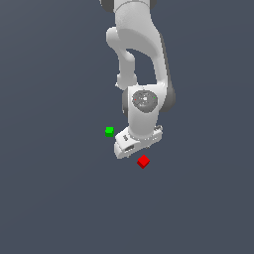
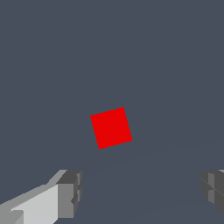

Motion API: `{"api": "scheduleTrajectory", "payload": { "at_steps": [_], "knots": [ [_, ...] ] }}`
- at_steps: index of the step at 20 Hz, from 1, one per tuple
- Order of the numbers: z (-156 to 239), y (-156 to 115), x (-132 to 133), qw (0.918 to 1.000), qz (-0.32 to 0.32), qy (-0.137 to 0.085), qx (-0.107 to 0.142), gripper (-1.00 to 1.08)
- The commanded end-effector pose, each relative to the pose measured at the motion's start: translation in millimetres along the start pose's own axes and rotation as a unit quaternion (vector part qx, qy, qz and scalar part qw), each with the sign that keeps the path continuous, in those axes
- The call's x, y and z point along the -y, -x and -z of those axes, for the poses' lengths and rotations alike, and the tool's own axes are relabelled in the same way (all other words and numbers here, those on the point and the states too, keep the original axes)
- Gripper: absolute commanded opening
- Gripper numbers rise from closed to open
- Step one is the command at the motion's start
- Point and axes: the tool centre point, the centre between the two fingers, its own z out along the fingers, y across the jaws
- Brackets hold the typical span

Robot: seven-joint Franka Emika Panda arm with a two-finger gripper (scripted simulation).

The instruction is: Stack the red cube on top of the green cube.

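The red cube (image 1: 143, 161) lies on the grey floor just below the white gripper hand in the exterior view. In the wrist view the red cube (image 2: 111, 127) lies alone on the floor, beyond the two grey fingertips (image 2: 70, 192), which stand wide apart. My gripper (image 2: 142, 190) is open and empty, above the cube and not touching it. The green cube (image 1: 109, 131) sits on the floor to the exterior view's left of the gripper hand, apart from the red cube. The green cube does not show in the wrist view.
The white arm (image 1: 141, 54) reaches down from the top of the exterior view. The floor is plain dark grey all around, with nothing else on it.
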Motion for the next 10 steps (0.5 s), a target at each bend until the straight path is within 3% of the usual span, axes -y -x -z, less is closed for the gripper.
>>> {"api": "scheduleTrajectory", "payload": {
  "at_steps": [1, 10],
  "knots": [
    [-9.0, -8.7, 4.9, 0.9993, 0.038, 0.001, -0.001, 1.00],
    [-29.1, -25.8, 18.7, 0.9928, 0.120, 0.003, -0.004, 1.00]
  ]
}}
